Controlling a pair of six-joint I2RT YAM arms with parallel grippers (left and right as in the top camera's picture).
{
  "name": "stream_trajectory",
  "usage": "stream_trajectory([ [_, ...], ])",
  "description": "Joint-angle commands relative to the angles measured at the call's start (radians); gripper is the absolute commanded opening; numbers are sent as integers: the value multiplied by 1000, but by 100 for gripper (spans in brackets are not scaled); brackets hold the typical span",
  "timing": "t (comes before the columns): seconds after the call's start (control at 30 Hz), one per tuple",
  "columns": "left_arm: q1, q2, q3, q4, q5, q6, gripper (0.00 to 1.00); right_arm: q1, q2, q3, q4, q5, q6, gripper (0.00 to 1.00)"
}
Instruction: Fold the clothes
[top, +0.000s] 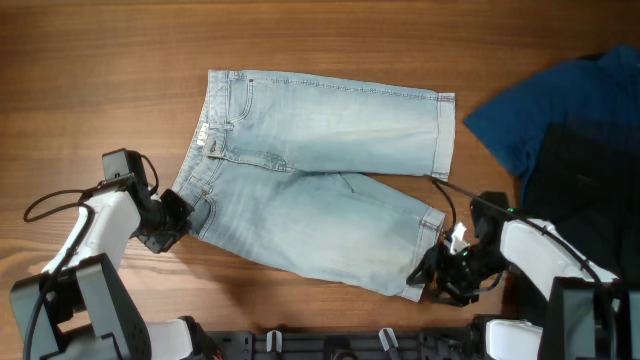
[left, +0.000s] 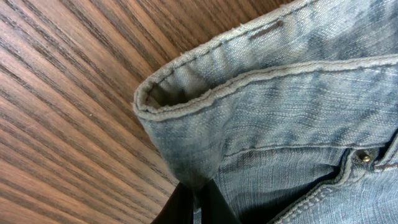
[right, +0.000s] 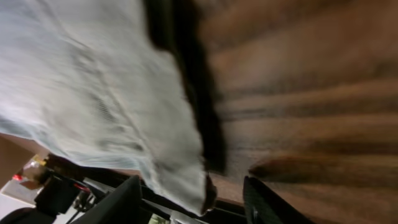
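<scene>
The pale blue denim shorts (top: 330, 150) lie flat on the wooden table, waistband to the left and both legs pointing right. My left gripper (top: 178, 212) is at the near corner of the waistband. In the left wrist view its fingers (left: 199, 208) are pinched together on the denim (left: 280, 106) just below the waistband edge. My right gripper (top: 428, 272) is at the cuffed hem of the near leg. In the right wrist view its fingers (right: 193, 190) are wide apart, with the hem corner (right: 93, 81) hanging between them, not clamped.
A dark blue garment (top: 570, 110) and a black one (top: 590, 170) lie at the table's right edge, close to my right arm. A black rail (top: 330, 345) runs along the near edge. Bare wood (top: 100, 80) surrounds the shorts.
</scene>
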Motion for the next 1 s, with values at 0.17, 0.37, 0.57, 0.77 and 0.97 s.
stream_trajectory([
  [0.17, 2, 16, -13, 7, 45, -2, 6, 6, -5, 2, 41, -130, -25, 4],
  [0.37, 2, 14, -9, 6, 73, 32, 4, 5, -17, 124, -10, -151, -79, 4],
  [0.57, 2, -72, 54, -53, 157, 137, 4, 5, -62, 367, -49, -154, -54, 4],
  [0.77, 2, -187, 75, -68, 193, 183, 4, 5, -61, 424, -87, -44, -31, 19],
  [0.97, 2, -191, 75, -78, 193, 183, 4, 6, -62, 365, -171, 55, -31, 57],
])
